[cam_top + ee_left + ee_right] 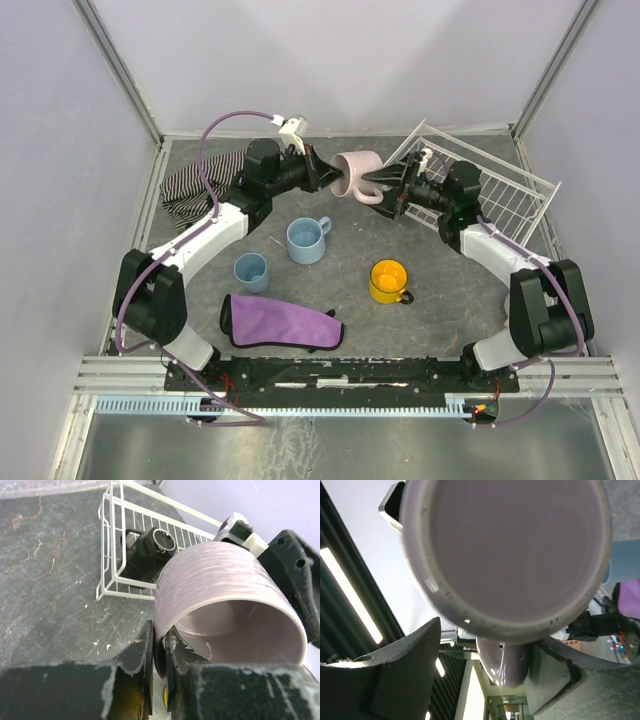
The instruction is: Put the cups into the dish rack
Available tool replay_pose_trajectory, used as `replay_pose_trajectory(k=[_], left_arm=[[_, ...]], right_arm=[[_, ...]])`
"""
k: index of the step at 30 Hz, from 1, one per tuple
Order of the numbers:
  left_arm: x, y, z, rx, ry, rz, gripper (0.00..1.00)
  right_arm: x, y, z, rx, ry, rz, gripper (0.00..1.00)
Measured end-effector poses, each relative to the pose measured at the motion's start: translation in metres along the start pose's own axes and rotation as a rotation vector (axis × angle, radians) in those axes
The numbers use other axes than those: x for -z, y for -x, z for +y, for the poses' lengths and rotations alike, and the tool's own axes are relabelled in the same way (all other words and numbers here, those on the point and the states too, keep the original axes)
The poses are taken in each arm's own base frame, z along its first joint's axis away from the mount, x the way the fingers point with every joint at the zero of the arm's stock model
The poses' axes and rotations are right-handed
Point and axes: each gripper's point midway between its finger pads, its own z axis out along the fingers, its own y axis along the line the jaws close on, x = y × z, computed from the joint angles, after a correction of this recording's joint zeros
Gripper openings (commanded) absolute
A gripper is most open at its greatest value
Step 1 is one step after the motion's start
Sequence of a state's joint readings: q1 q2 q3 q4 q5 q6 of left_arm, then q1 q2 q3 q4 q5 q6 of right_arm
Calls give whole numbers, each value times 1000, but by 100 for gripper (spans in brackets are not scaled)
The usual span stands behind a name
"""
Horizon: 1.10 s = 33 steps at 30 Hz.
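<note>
Handover: pink cup (352, 172) in mid-air!
The left tool (159, 645) pinches its rim (225, 601) so the right tool (487, 657), spread around the handle (512, 667), can take it.

Glossy pink cup (220, 595), finely ridged outside and smooth within, between the matt black plastic jaws of the left gripper (159, 635), their edges rough and chipped. Beyond the jaws: a dish rack (112, 545) of smooth white coated wire on a matt, mottled, stone-like table (45, 580).
</note>
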<state>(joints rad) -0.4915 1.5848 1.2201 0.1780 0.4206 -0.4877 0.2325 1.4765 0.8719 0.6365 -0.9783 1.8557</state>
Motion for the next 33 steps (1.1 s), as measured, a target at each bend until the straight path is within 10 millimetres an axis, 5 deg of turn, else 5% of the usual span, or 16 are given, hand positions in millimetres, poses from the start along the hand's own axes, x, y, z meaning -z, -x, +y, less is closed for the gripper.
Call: replay_pose_trajectory(k=[7,11,20,25,33], left_arm=[[-2,16,-11,-3,-43,-73,3],[-3,22,-11,-4,-50,-106,3],[-2,22,-4,8,-47,-154,3],[1,31,-10,-6,-68,-186,3],[4,32,-10,-5,-61,-183,11]], right_arm=[[-20,-16,6,-29,62,55,55],[-23,-18,9,-27,107,58,39],[-28,-11,9,-4,200,45,36],[-27,-14,13,10,222,53,1],[-28,-17,15,15,183,56,1]])
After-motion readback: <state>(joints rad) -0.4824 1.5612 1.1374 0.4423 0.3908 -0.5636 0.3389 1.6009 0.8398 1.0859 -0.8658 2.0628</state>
